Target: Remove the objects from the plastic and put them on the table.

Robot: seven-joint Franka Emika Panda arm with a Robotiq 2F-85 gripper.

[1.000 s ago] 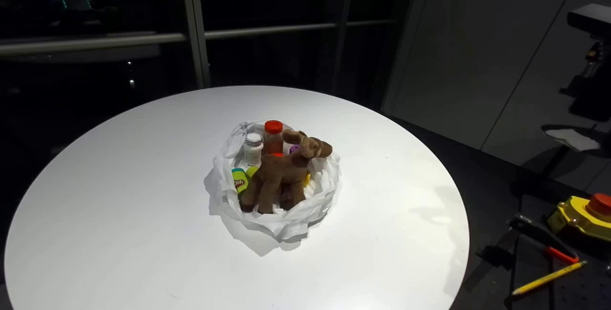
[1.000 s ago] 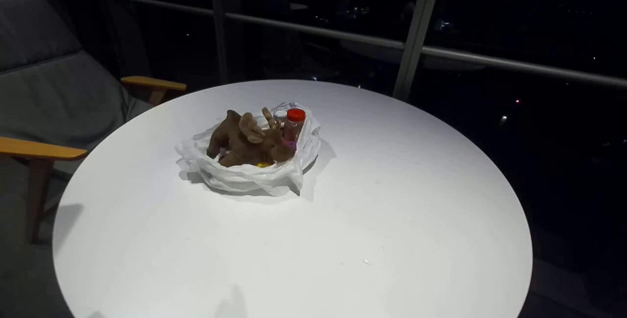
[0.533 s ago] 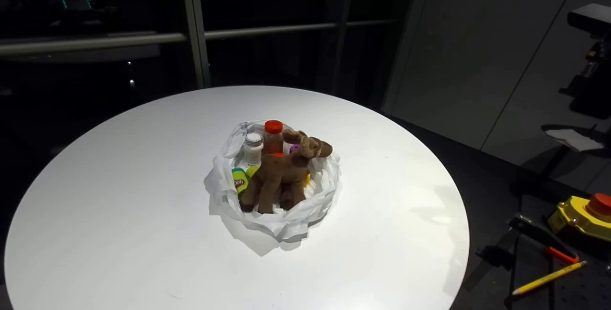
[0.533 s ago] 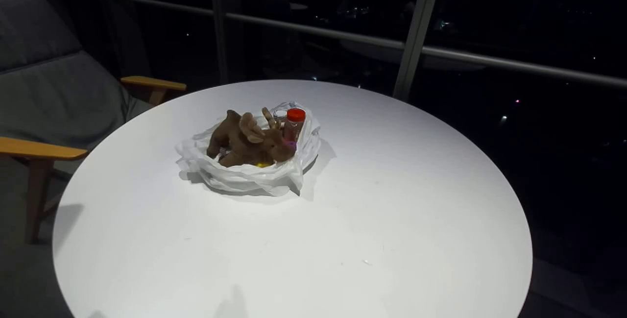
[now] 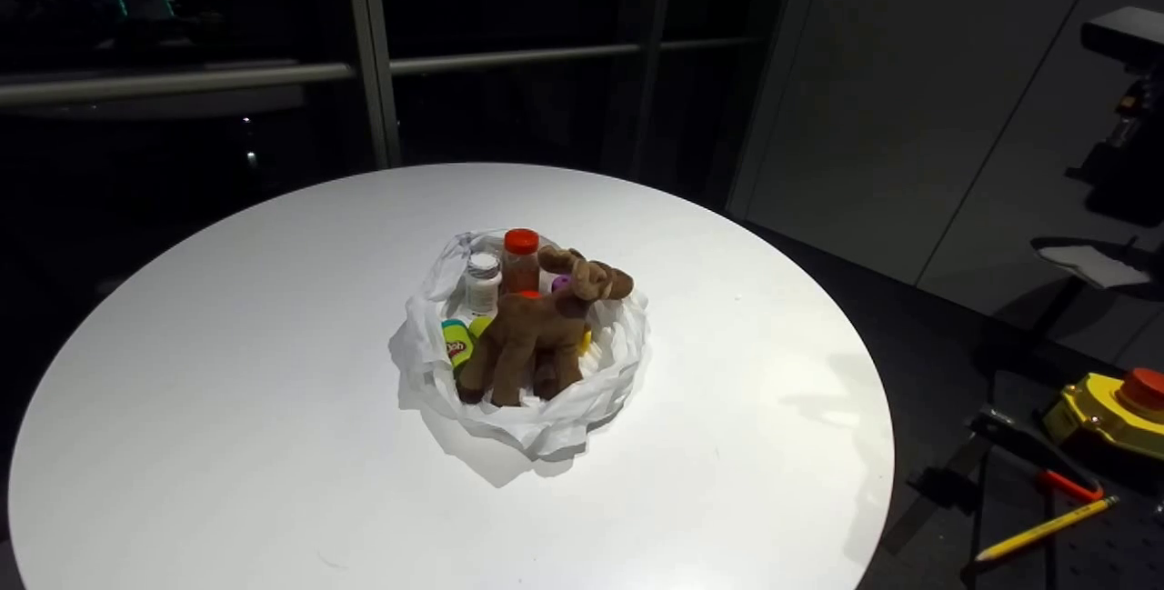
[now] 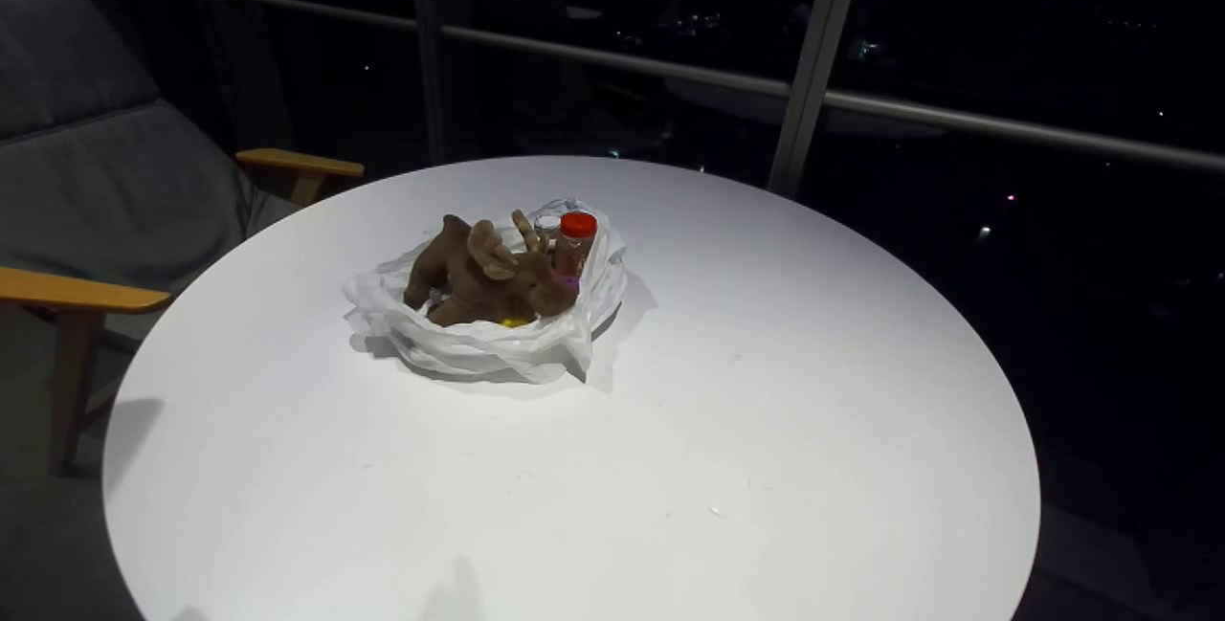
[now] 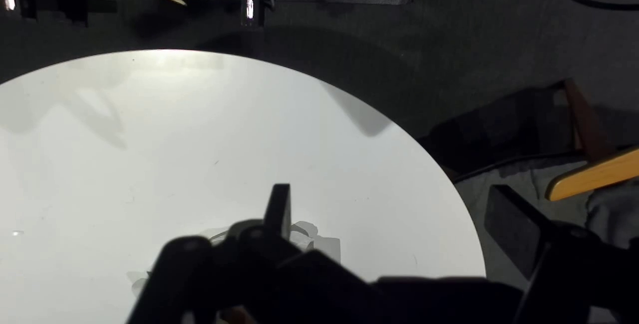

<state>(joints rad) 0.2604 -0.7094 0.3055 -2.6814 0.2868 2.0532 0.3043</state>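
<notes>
Since the earlier frames the plastic bag [image 5: 546, 426] and its contents stay in place on the round white counter [image 5: 227, 372], with no shift that I can make out. The claw [image 7: 392, 201] shows in the wrist view alone, its two fingers spread well apart; one covers part of the counter and the other, in that picture, overlaps the grey chair [image 6: 77, 171] beyond the edge. The wrist view gives just a whitish edge of the bag beside the claw. Inside the bag, ringed by crumpled folds, is a brown animal figure [image 5: 532, 326], legs down, with a red-capped bottle [image 5: 521, 272] upright beside it and a white bottle [image 5: 482, 292] upright just next to that one. A yellow-green tub [image 5: 456, 346] with a teal lid sits near the figure's hind legs; a purple piece [image 5: 561, 284] and a yellow piece [image 5: 585, 341] show only in part. In an exterior view a yellow pencil [image 5: 1046, 529] and a yellow box [image 5: 1109, 426] with a red button lie off the counter.
</notes>
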